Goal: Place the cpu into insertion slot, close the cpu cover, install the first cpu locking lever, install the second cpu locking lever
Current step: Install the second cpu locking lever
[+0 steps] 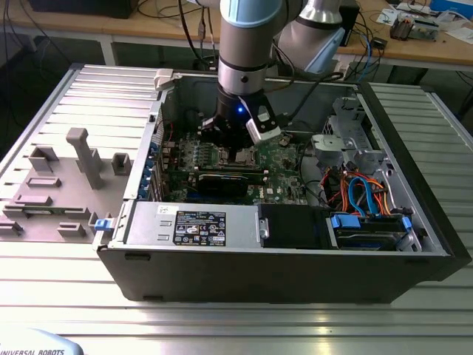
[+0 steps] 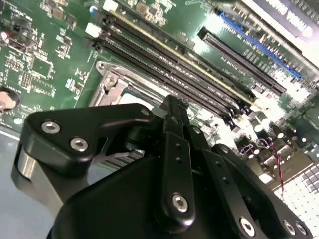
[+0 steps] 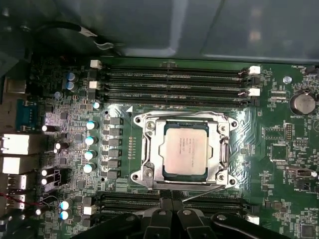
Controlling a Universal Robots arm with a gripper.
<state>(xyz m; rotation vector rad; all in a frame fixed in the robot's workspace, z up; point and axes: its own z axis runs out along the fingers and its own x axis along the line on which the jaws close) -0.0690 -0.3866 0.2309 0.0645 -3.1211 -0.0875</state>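
In the exterior view, a grey slotted panel (image 1: 66,177) lay at the exterior view's left, beside the open computer case (image 1: 281,259). The gripper (image 1: 238,151) hung low inside the case, just above the green motherboard (image 1: 284,174); at the exterior view's right were orange and blue cables (image 1: 362,194).

In the first wrist view, a row of small capacitors (image 3: 89,147) stood beside the socket. The cpu (image 3: 185,148), a flat square chip with a pale silvery-grey top, sat in the insertion slot (image 3: 147,149). The cpu cover (image 3: 224,149), a thin silver frame with a large central cut-out, lay flat around the chip, its metal glaring under the light. A thin lever wire (image 3: 207,191) ran along the socket's edge nearest the gripper (image 3: 172,215). Long memory slots (image 3: 174,82) lay on the far side of the socket.

The black fingertips met together, pinched narrow with nothing between them, just beside the socket's near edge. The second wrist view showed the same closed fingers (image 2: 172,117) over the socket frame (image 2: 112,84).
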